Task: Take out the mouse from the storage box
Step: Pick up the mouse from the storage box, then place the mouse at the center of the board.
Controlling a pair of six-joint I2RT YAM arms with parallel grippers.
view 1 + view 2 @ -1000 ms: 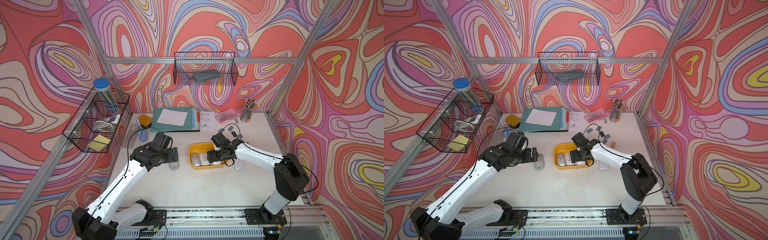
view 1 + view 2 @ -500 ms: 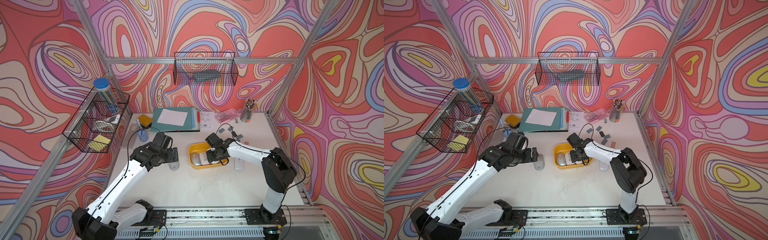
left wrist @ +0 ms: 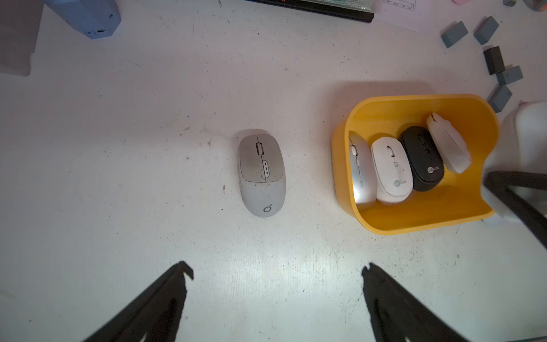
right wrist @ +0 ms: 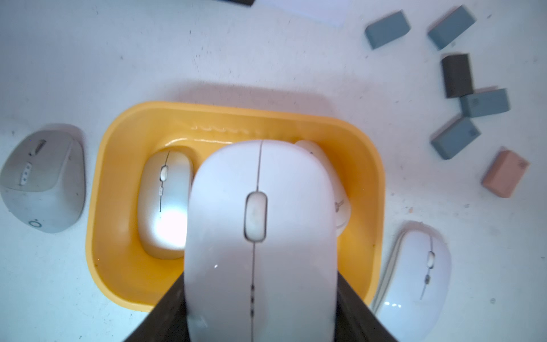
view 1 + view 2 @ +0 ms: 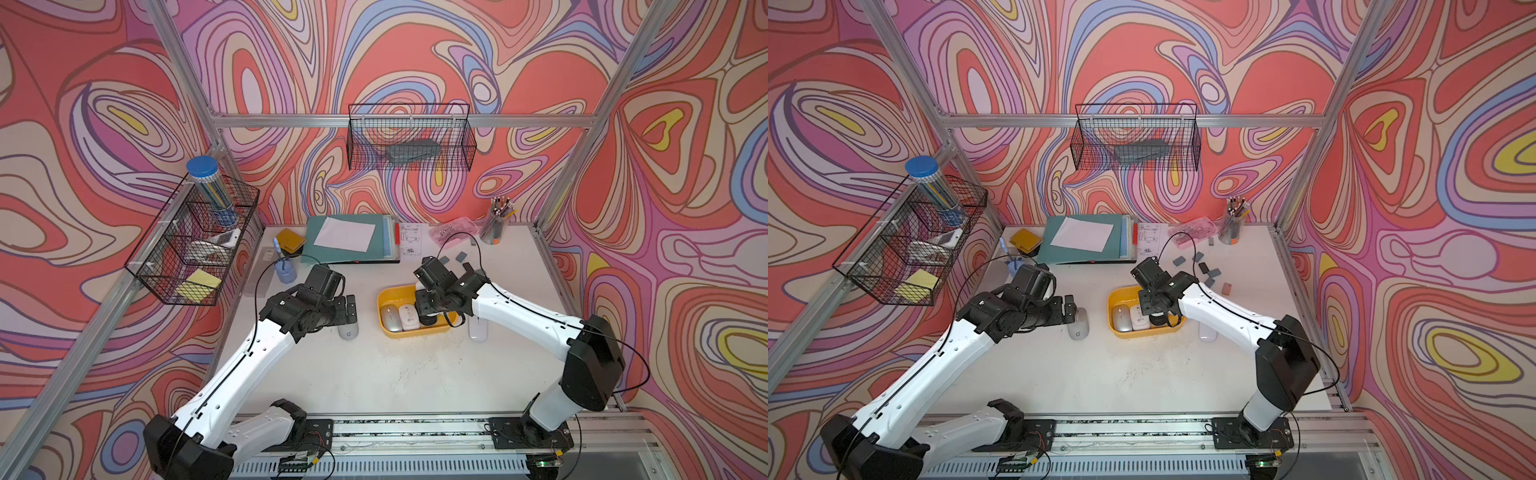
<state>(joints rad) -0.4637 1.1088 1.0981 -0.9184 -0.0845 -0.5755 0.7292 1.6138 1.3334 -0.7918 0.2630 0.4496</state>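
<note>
Both top views: right gripper (image 5: 429,319) raised above storage box (image 5: 384,297), right end; jaws wide a second ago, now closed.
Right wrist: pinches white mouse (image 4: 260,222) by flanks, over storage box, already lifted out.
Left wrist: left gripper (image 3: 276,268) spread wide, empty, parked above desk (image 3: 118,177), out of the way.

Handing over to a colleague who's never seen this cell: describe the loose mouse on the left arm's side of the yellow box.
On the white table, find the yellow storage box near the middle. Left of it, by the open left gripper, lies the grey mouse, alone on the tabletop. It is two-tone matte grey with a ring logo, unlike the glossy white mouse beyond the box.
</note>
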